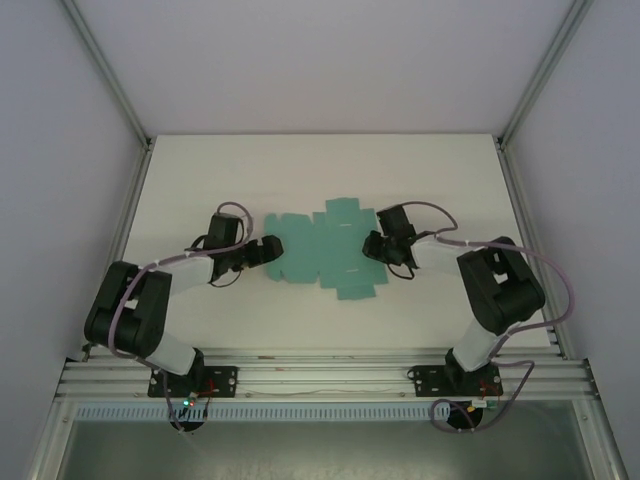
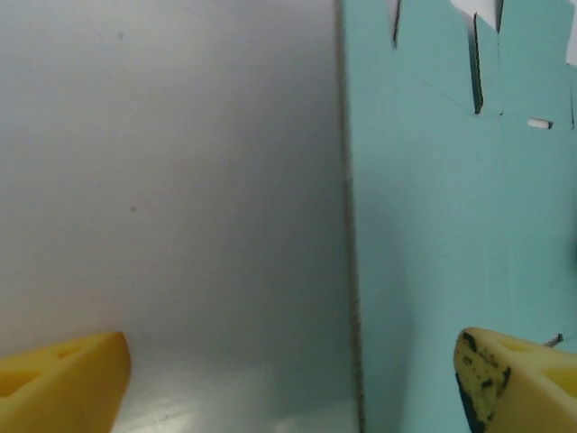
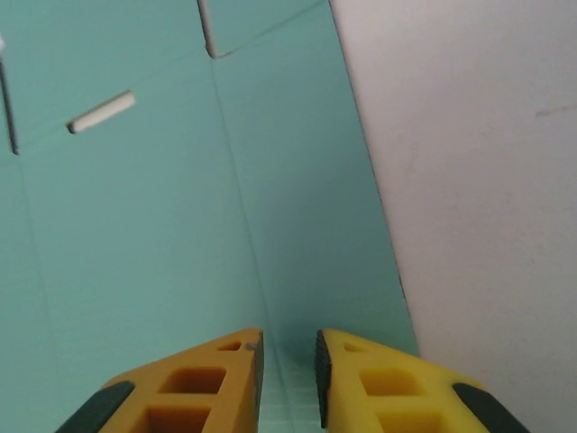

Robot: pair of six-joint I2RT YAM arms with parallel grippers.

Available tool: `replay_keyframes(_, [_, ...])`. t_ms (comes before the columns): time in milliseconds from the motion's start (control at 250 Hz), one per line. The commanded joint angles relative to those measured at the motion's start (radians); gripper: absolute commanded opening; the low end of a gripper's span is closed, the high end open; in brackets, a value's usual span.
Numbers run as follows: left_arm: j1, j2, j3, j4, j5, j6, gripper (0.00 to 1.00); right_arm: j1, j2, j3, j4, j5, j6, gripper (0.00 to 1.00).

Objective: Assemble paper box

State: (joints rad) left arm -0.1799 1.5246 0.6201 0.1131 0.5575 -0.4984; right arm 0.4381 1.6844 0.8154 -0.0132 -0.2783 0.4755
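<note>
The paper box is a flat teal-green die-cut sheet [image 1: 320, 250] with flaps and slots, lying in the middle of the white table [image 1: 200, 180]. My left gripper [image 1: 268, 250] is at the sheet's left edge. In the left wrist view it [image 2: 293, 388] is open wide and straddles that edge, one finger [image 2: 63, 379] over bare table and the other [image 2: 514, 379] over the sheet [image 2: 433, 225]. My right gripper [image 1: 372, 245] is at the sheet's right end. In the right wrist view it [image 3: 288, 347] hangs low over the card [image 3: 162, 225], its jaws a narrow gap apart with nothing between them.
White enclosure walls with metal corner posts [image 1: 110, 80] surround the table on three sides. Both arm bases are bolted to the aluminium rail [image 1: 320, 380] at the near edge. Bare table lies behind the sheet and to both sides.
</note>
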Motion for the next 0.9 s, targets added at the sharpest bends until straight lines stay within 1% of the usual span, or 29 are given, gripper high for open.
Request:
replay_keyframes(0, [-0.013, 0.057, 0.013, 0.128, 0.137, -0.012, 0.88, 0.001, 0.055, -0.048, 0.002, 0.015, 0.034, 0.22])
replay_keyframes(112, [-0.014, 0.087, 0.005, 0.208, 0.169, -0.032, 0.85, 0.001, 0.066, -0.072, 0.034, 0.012, 0.030, 0.22])
replay_keyframes(196, [-0.016, 0.104, -0.012, 0.309, 0.204, -0.049, 0.77, 0.001, 0.083, -0.062, 0.020, 0.005, 0.026, 0.22])
replay_keyframes(212, [-0.016, 0.106, -0.015, 0.326, 0.207, -0.077, 0.76, 0.001, 0.085, -0.058, 0.018, 0.003, 0.023, 0.21])
replay_keyframes(248, [-0.016, 0.114, -0.017, 0.352, 0.208, -0.087, 0.71, 0.001, 0.090, -0.058, 0.016, -0.005, 0.019, 0.21])
replay_keyframes(336, [-0.016, 0.120, -0.016, 0.391, 0.208, -0.107, 0.53, 0.001, 0.083, -0.061, 0.027, -0.005, 0.020, 0.20])
replay_keyframes(388, [-0.016, 0.110, -0.017, 0.402, 0.199, -0.115, 0.38, 0.001, 0.066, -0.066, 0.032, -0.002, 0.020, 0.20])
replay_keyframes(452, [-0.016, 0.083, -0.016, 0.388, 0.161, -0.108, 0.20, 0.001, 0.029, -0.075, 0.031, 0.010, 0.011, 0.21])
replay_keyframes(484, [-0.016, 0.064, -0.016, 0.372, 0.142, -0.091, 0.15, 0.001, 0.005, -0.077, 0.026, 0.016, 0.003, 0.22])
replay_keyframes(524, [-0.016, 0.037, -0.017, 0.361, 0.132, -0.072, 0.12, -0.001, -0.028, -0.077, 0.015, 0.017, -0.011, 0.26])
replay_keyframes(564, [-0.016, 0.002, -0.019, 0.347, 0.125, -0.062, 0.07, -0.003, -0.064, -0.071, -0.008, 0.018, -0.025, 0.29])
replay_keyframes(636, [-0.016, -0.064, -0.024, 0.334, 0.134, -0.058, 0.00, -0.011, -0.136, -0.058, -0.061, 0.010, -0.048, 0.36])
replay_keyframes(652, [-0.015, -0.080, -0.026, 0.330, 0.139, -0.037, 0.00, -0.011, -0.154, -0.058, -0.071, 0.008, -0.052, 0.38])
replay_keyframes(732, [-0.016, -0.172, -0.047, 0.337, 0.161, -0.035, 0.00, -0.024, -0.275, -0.064, -0.111, -0.002, -0.069, 0.48])
replay_keyframes(811, [-0.016, -0.276, -0.072, 0.344, 0.189, -0.048, 0.00, -0.049, -0.406, -0.082, -0.140, -0.037, -0.074, 0.63])
replay_keyframes(839, [-0.016, -0.312, -0.080, 0.342, 0.197, -0.048, 0.00, -0.062, -0.443, -0.090, -0.147, -0.066, -0.082, 0.70])
replay_keyframes(895, [-0.016, -0.375, -0.083, 0.319, 0.218, -0.072, 0.00, -0.093, -0.524, -0.111, -0.138, -0.158, -0.116, 0.76])
